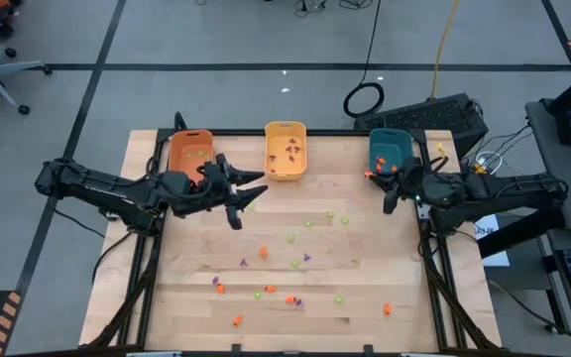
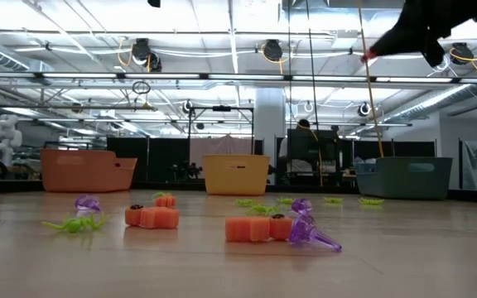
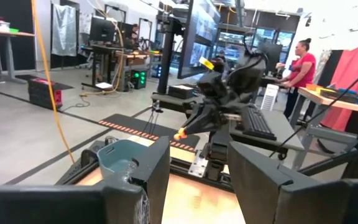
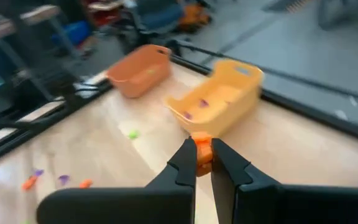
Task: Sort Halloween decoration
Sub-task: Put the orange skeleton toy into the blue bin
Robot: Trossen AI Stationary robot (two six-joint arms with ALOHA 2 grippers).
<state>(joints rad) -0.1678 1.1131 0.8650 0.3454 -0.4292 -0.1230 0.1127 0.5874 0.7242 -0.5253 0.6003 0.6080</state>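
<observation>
Halloween trinkets (image 1: 295, 264) are scattered over the wooden table (image 1: 186, 297). 1 orange trinket (image 4: 202, 153) is clamped in the right gripper (image 4: 203, 157) beside the teal bin (image 1: 390, 151). The left gripper (image 1: 249, 192), jaws apart, is held empty near the orange bin (image 1: 189, 151).

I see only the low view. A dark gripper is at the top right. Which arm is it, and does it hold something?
Observer: It is the right gripper; its jaws are shut on an orange trinket.
Operator: Over which bin is it?
Observer: Over none; it hangs just beside the teal bin.
Operator: And the other arm?
Observer: The left gripper is between the orange bin and the yellow bin, jaws open and empty.
</observation>
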